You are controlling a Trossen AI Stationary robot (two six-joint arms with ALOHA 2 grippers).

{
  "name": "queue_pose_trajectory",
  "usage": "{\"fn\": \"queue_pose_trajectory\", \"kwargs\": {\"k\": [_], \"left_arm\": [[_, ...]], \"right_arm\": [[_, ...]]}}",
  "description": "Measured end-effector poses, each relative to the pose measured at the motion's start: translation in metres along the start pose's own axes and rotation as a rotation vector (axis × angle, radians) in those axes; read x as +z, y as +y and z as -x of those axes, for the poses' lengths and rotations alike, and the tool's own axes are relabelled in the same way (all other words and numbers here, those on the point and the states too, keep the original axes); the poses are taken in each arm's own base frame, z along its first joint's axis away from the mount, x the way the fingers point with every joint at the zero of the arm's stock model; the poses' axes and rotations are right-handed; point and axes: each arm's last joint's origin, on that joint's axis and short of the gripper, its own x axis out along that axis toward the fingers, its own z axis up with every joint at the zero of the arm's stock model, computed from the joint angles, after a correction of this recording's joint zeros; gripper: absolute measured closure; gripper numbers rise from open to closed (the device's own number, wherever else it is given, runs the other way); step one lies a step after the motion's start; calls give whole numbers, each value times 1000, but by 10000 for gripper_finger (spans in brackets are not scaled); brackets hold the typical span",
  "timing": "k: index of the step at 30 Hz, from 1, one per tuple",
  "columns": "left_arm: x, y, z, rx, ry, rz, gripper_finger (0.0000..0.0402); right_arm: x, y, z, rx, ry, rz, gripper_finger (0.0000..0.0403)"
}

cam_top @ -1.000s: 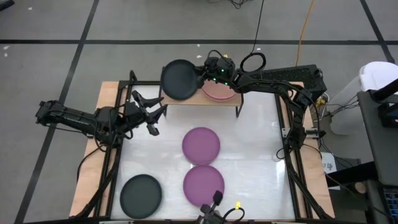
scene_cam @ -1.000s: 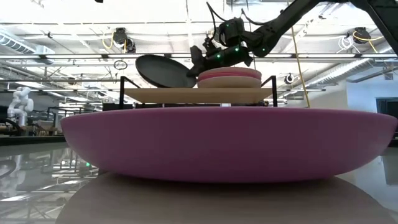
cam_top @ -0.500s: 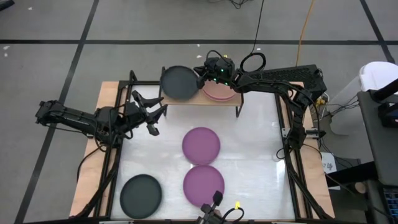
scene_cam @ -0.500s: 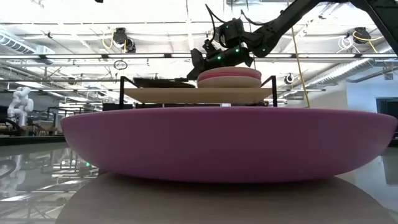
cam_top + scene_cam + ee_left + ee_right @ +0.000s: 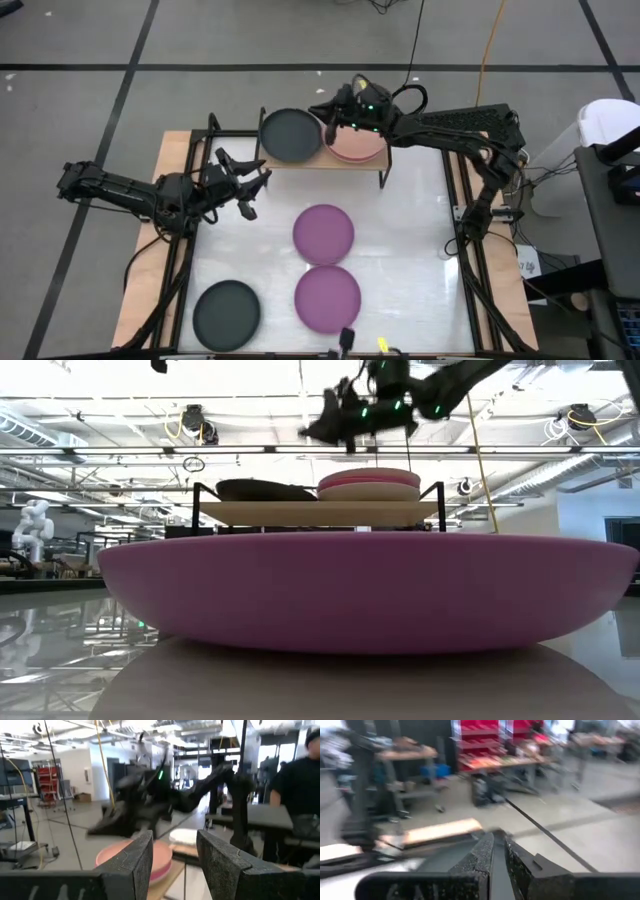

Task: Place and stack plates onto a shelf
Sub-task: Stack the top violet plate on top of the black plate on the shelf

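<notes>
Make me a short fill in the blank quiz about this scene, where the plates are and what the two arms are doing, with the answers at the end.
1. The plate lying on the shelf beside the pink stack is ____ in colour.
2. The number of purple plates on the white table is ____.
3. The right gripper is above the shelf and holds ____.
4. The left gripper waits with its fingers ____.

Missing words: black; two; nothing; open
</notes>
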Motion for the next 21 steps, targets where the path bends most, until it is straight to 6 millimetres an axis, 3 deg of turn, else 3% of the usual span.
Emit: {"fn": "queue_pose_trajectory", "kwargs": {"k": [6, 9, 15, 21], "left_arm": [[-9, -3, 0, -50, 64, -35, 243], [-16, -10, -4, -90, 94, -84, 243], [-41, -27, -17, -123, 181, -243, 243], [-68, -40, -28, -155, 268, -353, 243]], "right_arm": [[48, 37, 43, 101, 10, 50, 371], [59, 60, 65, 151, 38, 107, 371], [51, 102, 114, 266, -11, 182, 371], [13, 124, 164, 338, -73, 176, 371]]}}
